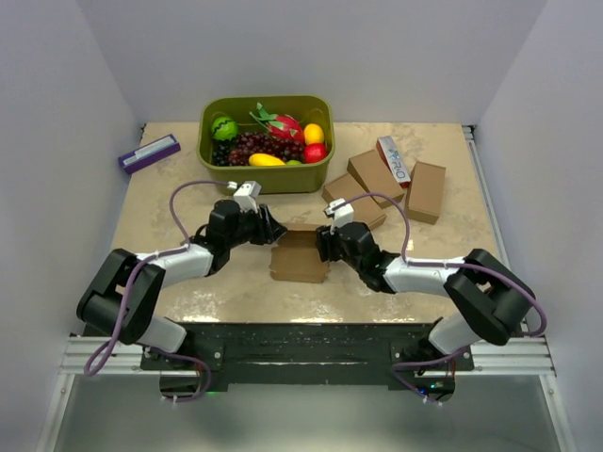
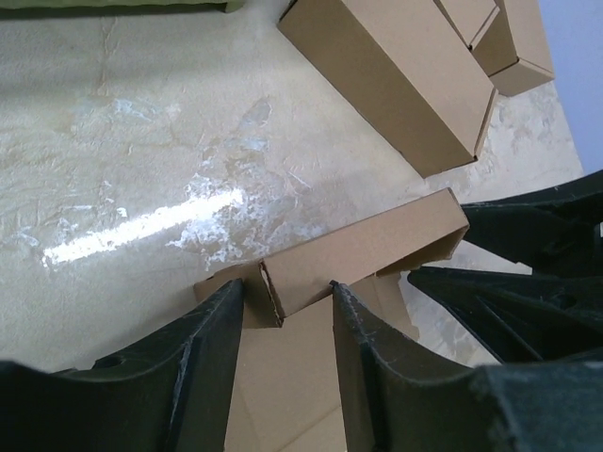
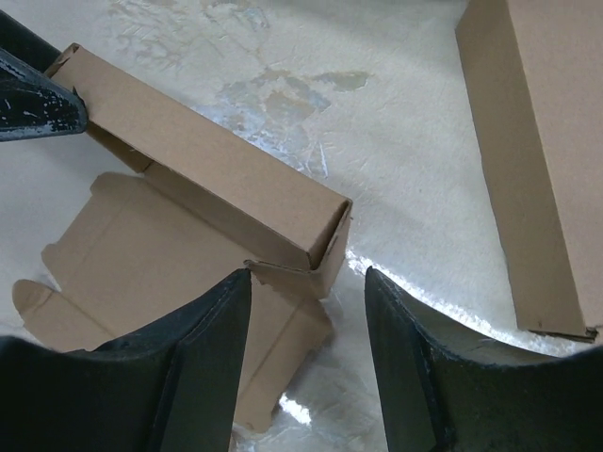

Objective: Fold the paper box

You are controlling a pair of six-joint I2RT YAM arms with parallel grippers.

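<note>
Currently box point(image 3: 217, 179), thin creased brown cardboard tube, spans between grippers. One end sits inside right gripper point(image 3: 308, 275), fingers apart; left gripper point(image 2: 286, 292) straddles other, grip indeterminate. Glossy mottled beige table point(image 1: 245, 292), white walls point(image 1: 283, 47).

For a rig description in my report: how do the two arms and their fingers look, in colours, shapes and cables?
The left arm and the right arm have chunky black joints and white links. A purple cable loops along each. A small white camera block sits on each wrist. The fingers are tapered, wedge-shaped, matt black, with pale scuffs.
</note>
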